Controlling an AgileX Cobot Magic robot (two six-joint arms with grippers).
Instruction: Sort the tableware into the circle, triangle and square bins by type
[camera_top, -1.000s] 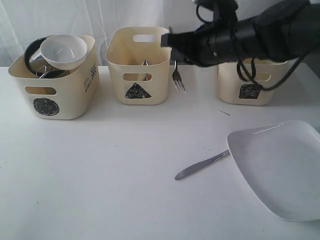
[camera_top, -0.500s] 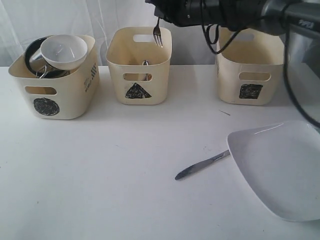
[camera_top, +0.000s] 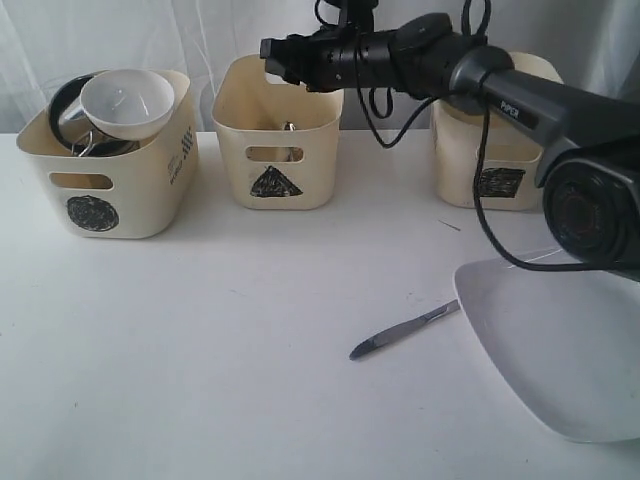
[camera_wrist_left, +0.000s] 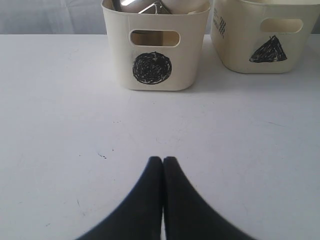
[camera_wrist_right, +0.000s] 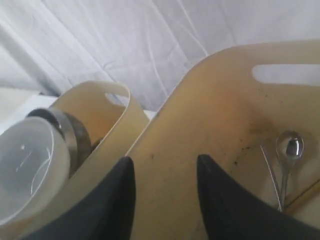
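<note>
The exterior view looks slightly down across the table (camera_top: 200, 380) at the marked fronts of the circle bin (camera_top: 105, 190), triangle bin (camera_top: 278, 150) and square bin (camera_top: 495, 170), a curtain (camera_top: 180, 30) behind. The left wrist view sits low over the table, facing the circle bin from near. The right wrist view hangs close above the triangle bin (looking inside it). All three views share those two bins.

Circle bin (camera_top: 140, 200) left, triangle bin (camera_top: 300, 170) centre, square bin (camera_top: 455, 182) right; before them, knife (camera_top: 402, 329) just left of plate (camera_top: 570, 350).
</note>
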